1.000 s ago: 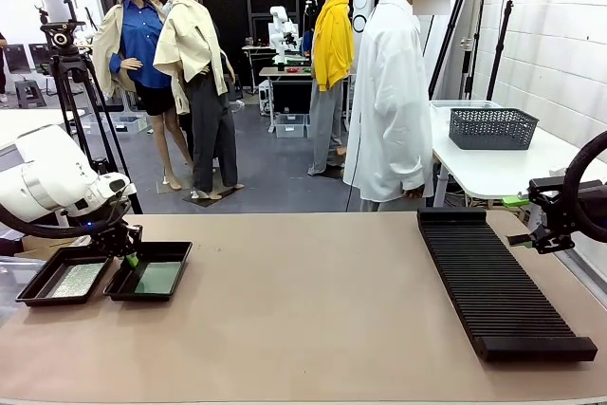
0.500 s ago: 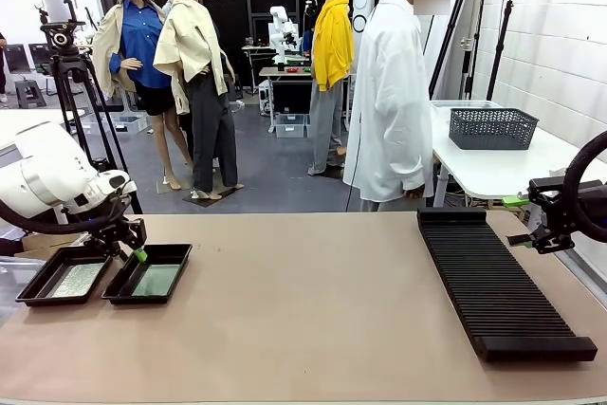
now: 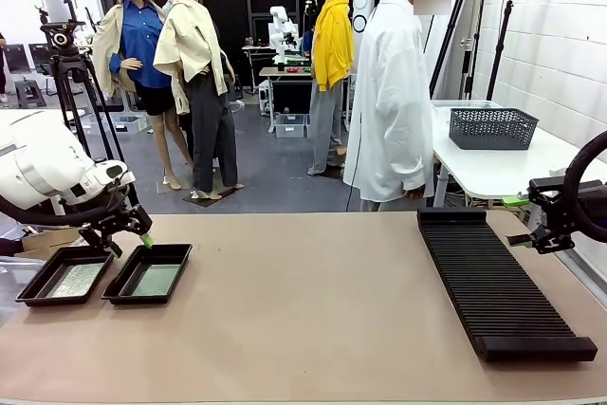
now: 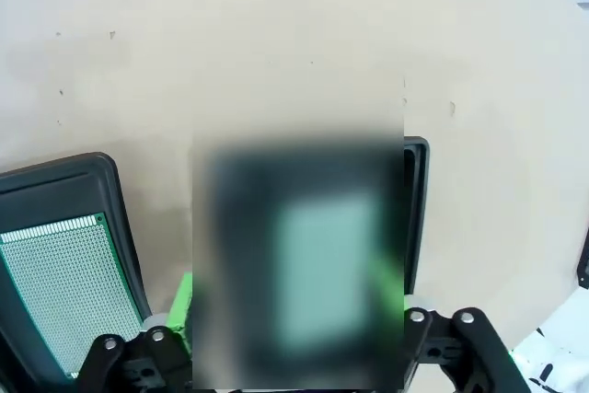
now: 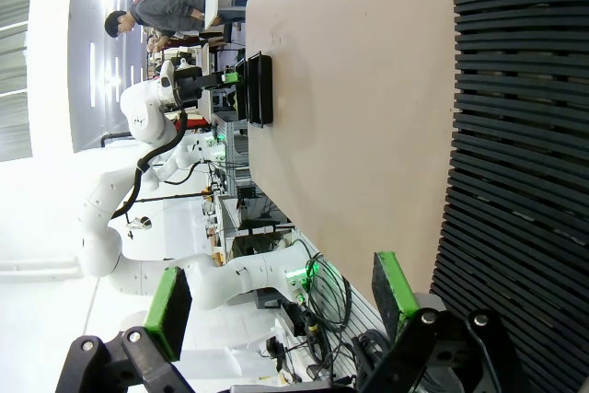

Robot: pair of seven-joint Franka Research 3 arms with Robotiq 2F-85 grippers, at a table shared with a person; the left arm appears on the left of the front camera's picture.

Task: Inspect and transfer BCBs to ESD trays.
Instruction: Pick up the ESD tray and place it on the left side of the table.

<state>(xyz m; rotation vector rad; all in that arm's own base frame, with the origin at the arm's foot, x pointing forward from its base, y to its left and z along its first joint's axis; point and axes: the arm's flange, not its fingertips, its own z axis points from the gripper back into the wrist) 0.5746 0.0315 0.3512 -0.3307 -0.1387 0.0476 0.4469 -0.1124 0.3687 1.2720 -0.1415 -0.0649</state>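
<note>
Two black ESD trays sit side by side at the table's left. A pale perforated BCB (image 3: 74, 279) lies in the left tray (image 3: 38, 291), and the board shows again in the left wrist view (image 4: 55, 287). The right tray (image 3: 180, 258) holds a green BCB (image 3: 156, 279). My left gripper (image 3: 128, 244) hovers just above the trays' far rims, open and empty, its green pads (image 4: 181, 294) spread wide over the right tray's rim (image 4: 416, 218). My right gripper (image 3: 531, 225) hangs open and empty off the table's right edge, and the right wrist view shows it (image 5: 281, 306) too.
A long black ribbed rack (image 3: 498, 286) (image 5: 525, 135) lies along the right side of the table. A person in a white shirt (image 3: 389, 101) stands at the far edge behind it. The tan tabletop (image 3: 313, 310) stretches between the trays and the rack.
My left gripper opened, let go of the green board in the right tray and lifted up and back. The right arm has not moved.
</note>
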